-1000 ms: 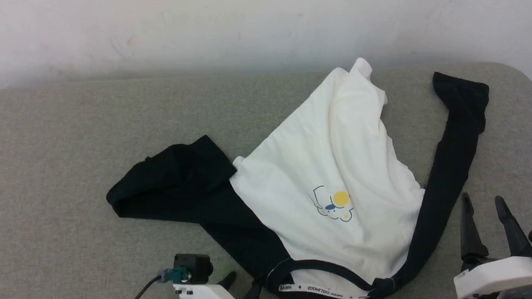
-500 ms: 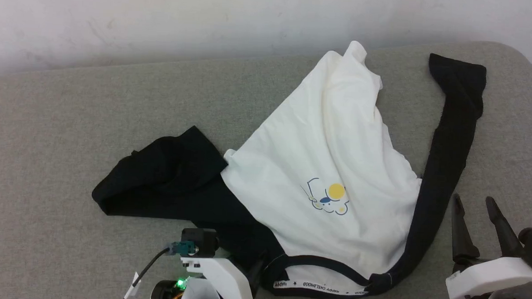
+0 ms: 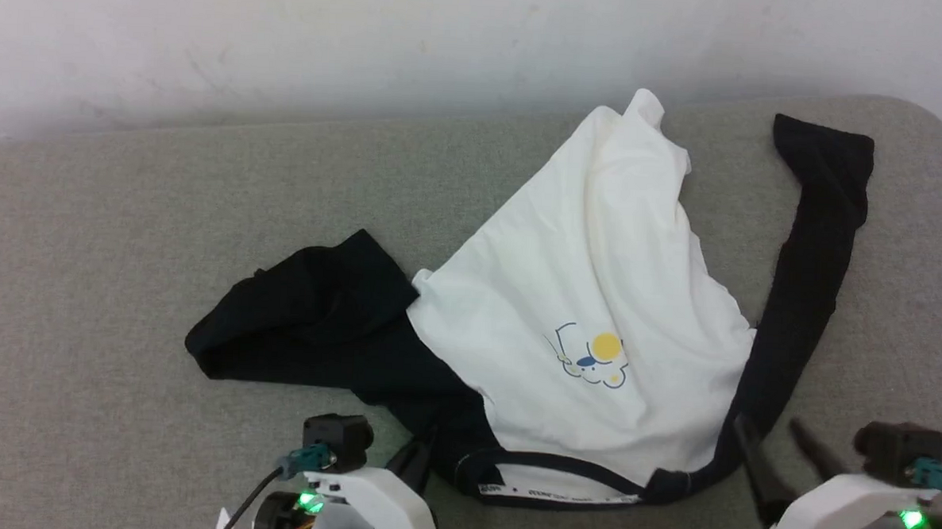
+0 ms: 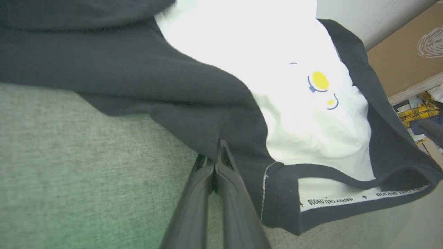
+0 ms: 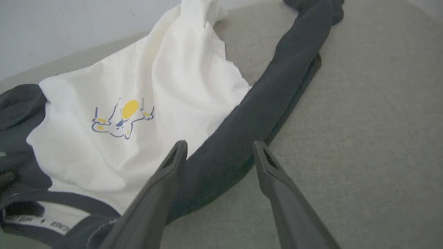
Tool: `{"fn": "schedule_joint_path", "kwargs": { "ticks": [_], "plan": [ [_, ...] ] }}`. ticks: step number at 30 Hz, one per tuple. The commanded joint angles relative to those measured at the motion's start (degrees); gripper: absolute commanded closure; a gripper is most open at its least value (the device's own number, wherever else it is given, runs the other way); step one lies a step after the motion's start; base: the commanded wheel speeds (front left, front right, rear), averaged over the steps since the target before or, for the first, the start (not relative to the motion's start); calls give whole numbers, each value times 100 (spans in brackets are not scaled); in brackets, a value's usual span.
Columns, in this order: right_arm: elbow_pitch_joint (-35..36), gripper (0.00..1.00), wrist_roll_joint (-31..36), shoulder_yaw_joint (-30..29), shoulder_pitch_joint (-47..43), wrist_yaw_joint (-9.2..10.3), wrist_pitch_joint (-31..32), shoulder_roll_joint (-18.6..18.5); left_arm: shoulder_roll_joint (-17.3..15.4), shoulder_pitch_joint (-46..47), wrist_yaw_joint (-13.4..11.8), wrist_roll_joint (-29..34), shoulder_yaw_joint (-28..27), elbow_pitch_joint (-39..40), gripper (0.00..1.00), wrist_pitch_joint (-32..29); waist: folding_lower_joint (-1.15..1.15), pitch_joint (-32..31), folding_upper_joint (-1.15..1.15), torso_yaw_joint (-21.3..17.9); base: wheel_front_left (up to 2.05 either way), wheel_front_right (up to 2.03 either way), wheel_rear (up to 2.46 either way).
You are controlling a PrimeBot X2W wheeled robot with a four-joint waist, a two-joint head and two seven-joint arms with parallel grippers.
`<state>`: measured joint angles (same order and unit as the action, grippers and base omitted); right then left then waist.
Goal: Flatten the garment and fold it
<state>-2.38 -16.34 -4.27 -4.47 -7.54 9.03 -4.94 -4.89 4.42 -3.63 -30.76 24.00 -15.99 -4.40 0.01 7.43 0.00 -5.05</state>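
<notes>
The garment [image 3: 597,286] lies crumpled on the grey cushion, with its white body and yellow-and-blue print facing up. Its collar lies nearest me. One black sleeve is bunched at the left and the other stretches away at the right. My left gripper [image 3: 423,453] is shut, its tips pinched on the edge of the black shoulder fabric beside the collar. The left wrist view shows this pinch [image 4: 215,162] close up. My right gripper [image 3: 773,441] is open. In the right wrist view its fingers [image 5: 218,147] straddle the right sleeve [image 5: 277,79] just above the cloth.
The grey cushioned surface [image 3: 120,281] runs wide to the left and ends in a rounded corner at the far right. A white wall [image 3: 290,34] stands behind it. In the left wrist view, a cardboard box [image 4: 405,52] and mixed clutter sit beyond the cushion's right side.
My left gripper went from open to shut at the black shoulder fabric. My right gripper moved left and down toward the right sleeve. The camera shifted slightly.
</notes>
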Motion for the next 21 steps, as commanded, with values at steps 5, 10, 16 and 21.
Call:
{"fn": "schedule_joint_path", "kwargs": {
  "ticks": [5, 10, 16, 21],
  "plan": [
    [631, 0, -590, -32, -511, 5, 1754, 146, -152, -215, -76, 276, 69, 461, 100, 431, -1, -75, 0, 112, 0, 0, 0],
    [919, 0, -1084, -434, -510, 5, 2325, 202, -136, -247, -67, 320, 176, 615, 100, 482, -1, -25, 0, 281, 0, 0, 0],
    [883, 0, -1499, -422, -440, 5, 2701, 204, -102, -232, -50, 364, 315, 580, 100, 511, -1, 9, 0, 432, 0, 0, 0],
    [997, 0, -1620, -268, -470, 5, 2820, 205, -73, -190, -33, 370, 389, 472, 100, 558, -1, -3, 0, 536, 0, 0, 0]
  ]
}}
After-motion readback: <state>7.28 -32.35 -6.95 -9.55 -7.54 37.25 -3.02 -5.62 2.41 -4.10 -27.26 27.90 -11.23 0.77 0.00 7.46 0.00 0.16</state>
